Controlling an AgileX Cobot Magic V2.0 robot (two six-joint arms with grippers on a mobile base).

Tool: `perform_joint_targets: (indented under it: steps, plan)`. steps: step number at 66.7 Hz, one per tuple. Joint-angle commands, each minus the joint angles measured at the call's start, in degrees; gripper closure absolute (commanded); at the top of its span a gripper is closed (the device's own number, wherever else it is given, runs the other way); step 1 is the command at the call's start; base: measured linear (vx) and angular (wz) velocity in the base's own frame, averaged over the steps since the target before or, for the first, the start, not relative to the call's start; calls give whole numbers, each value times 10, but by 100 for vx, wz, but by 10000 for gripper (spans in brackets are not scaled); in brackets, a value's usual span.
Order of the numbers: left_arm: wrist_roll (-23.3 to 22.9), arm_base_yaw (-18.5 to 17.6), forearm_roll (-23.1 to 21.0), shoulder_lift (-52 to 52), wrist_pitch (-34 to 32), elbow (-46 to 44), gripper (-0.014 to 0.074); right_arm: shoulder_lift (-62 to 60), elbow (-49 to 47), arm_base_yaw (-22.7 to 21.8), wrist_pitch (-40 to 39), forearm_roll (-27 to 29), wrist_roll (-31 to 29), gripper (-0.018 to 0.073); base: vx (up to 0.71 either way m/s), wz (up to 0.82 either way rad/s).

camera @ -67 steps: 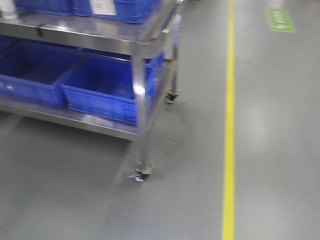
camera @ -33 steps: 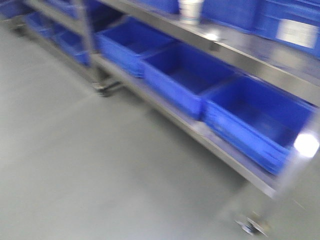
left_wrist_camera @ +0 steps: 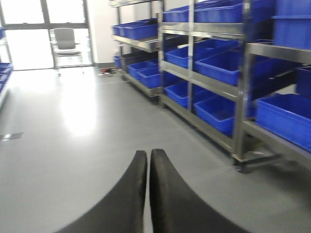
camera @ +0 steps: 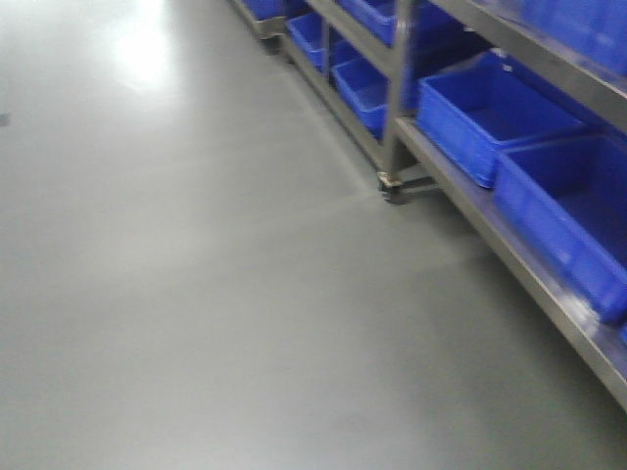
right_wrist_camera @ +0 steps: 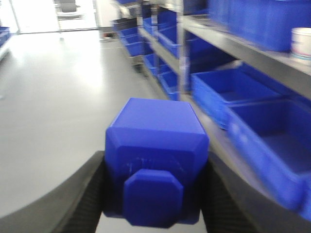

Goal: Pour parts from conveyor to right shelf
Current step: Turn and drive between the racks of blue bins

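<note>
The steel rack [camera: 509, 257] had swung to 3 o'clock, so the base seemed to be lining up; right gripper [right_wrist_camera: 153, 194] clamped the blue block [right_wrist_camera: 155, 141], left gripper [left_wrist_camera: 148, 167] closed empty.

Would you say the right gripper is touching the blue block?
Touching: the right wrist view shows the right gripper clamping the blue block on both sides.

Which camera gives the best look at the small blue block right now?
The right wrist view: the blue block fills the middle of the frame, stud toward the camera, clamped in the right gripper. The front and left wrist views show none of it.
</note>
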Motion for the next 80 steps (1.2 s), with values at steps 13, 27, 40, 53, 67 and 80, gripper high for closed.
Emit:
perform_joint_targets:
  steps: [13,27,40,53,67,80]
  plan:
    - [-4,-2,-4,-3,-41,-14,603,-2,-15,-1,-49,-9,-5,564,14,63]
    - [-4,-2,-4,-3,-41,-14,603,-2,-15,-1,-49,-9,-5,564,16,57]
    - [-4,-2,-4,-3,-41,-14,603,-2,-15,-1,-49,-9,-5,564,23,39]
    - [-4,-2,-4,-3,-41,-14,603,-2,-15,-1,-49,-9,-5,564,36,6]
    - [-4,-2,-4,-3,-41,-14,603,-2,-15,-1,-49,-8,-5,564,50,-12]
    - [-4,-2,-4,-3,-41,-14,603,-2,-15,-1,-49,-8,-5,564,59,-8]
